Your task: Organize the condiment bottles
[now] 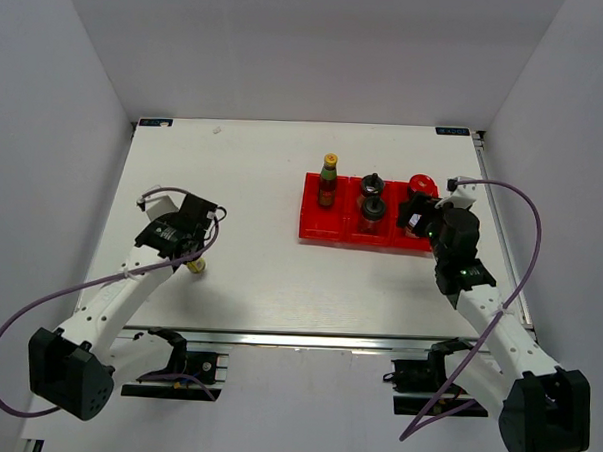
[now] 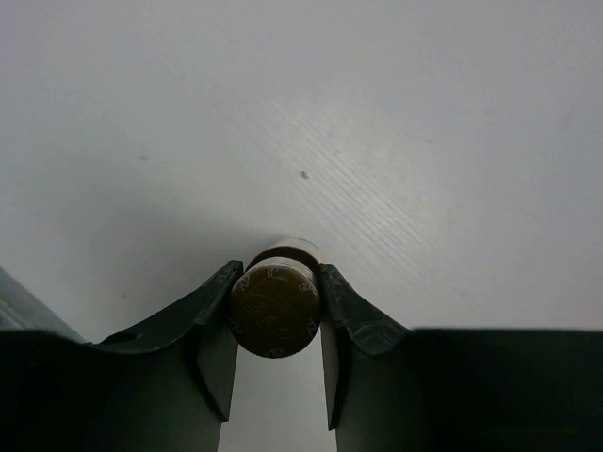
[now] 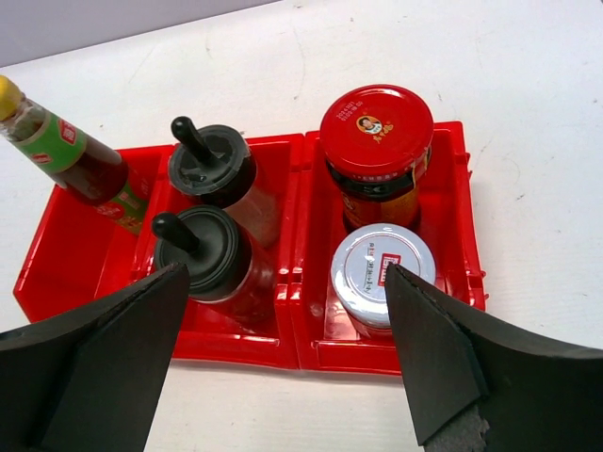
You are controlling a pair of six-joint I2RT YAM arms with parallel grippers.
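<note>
- The slim yellow-capped bottle [image 1: 197,268] is the only one outside the red tray [image 1: 319,234]. It sits at 8 o'clock on the worktop [image 1: 263,184], the tray at 2 o'clock.
- Only its dull, round cap shows clearly.
- The left tool [image 2: 278,287] is clamped on that cap, probably to carry it over.
- The twin bottle [image 1: 328,182] has room beside it.
- The right tool [image 3: 285,282] hangs wide and empty above the silver-lidded jar [image 3: 382,273].

Two sauce bottles [image 1: 327,182] [image 2: 275,308], two shakers [image 3: 209,165] [image 3: 201,250], two jars [image 3: 377,132] [image 3: 382,273] — one tray [image 3: 240,347].
</note>
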